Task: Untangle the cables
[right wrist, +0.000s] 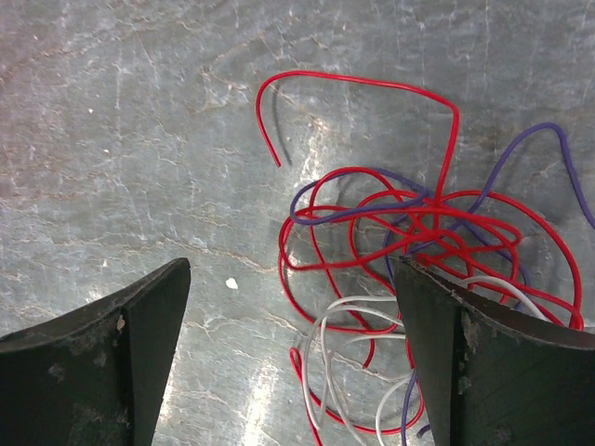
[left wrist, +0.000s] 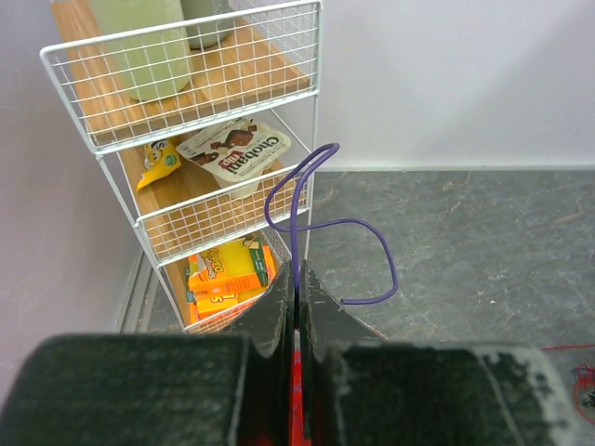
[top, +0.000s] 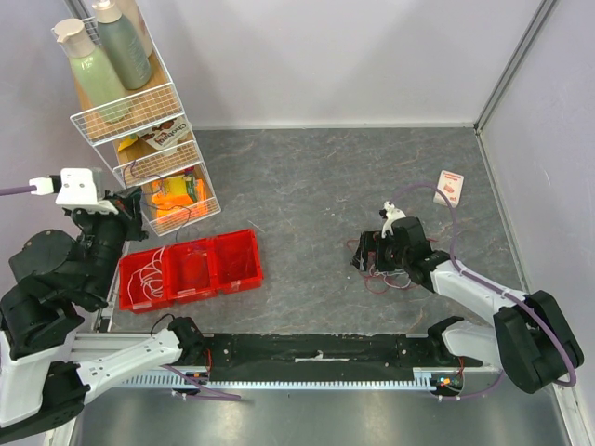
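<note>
A tangle of thin red, purple and white cables (right wrist: 418, 232) lies on the grey table; in the top view the tangle (top: 389, 279) sits right of centre. My right gripper (right wrist: 293, 311) is open just above it, jaws wide apart, with the white loops (right wrist: 349, 321) between the fingers and nothing held. It also shows in the top view (top: 365, 256). My left gripper (left wrist: 297, 271) is shut on a single purple cable (left wrist: 296, 200), which loops up and out in front of the wire rack. In the top view the left gripper (top: 133, 210) is at the far left, above the red bins.
A white wire rack (top: 139, 139) with bottles, snack packs and orange boxes stands at the back left. A red three-part bin (top: 244, 258) lies near it, with white cables (top: 147, 275) in its left part. A small card (top: 450, 187) lies at the back right.
</note>
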{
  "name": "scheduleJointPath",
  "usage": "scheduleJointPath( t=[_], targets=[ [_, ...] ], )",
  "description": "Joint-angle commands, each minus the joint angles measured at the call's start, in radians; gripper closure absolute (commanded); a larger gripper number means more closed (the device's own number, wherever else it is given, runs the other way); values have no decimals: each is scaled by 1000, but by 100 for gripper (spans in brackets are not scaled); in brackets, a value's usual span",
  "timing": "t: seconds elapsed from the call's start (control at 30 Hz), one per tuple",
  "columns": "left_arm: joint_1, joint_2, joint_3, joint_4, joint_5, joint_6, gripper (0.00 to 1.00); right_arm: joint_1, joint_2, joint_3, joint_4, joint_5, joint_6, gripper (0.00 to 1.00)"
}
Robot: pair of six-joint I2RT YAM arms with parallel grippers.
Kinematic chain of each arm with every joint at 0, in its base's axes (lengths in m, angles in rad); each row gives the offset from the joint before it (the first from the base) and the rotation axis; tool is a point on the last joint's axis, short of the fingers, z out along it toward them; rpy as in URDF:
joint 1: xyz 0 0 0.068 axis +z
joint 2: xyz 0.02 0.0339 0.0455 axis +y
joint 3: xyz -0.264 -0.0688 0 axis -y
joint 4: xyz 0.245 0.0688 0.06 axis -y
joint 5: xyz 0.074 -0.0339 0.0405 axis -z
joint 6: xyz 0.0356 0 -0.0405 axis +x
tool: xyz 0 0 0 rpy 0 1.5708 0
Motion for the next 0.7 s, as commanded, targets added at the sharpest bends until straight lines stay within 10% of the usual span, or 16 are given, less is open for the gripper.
scheduleJointPath(
  t=[0.0,0.67],
  targets=[
    [-1,12,15,-26,-26,-5,98,0,1,-20,63,-7,-11,2],
    [-1,92,192,-52,-89,139,98,0,11,-37,92,-18,-3,2]
  ],
)
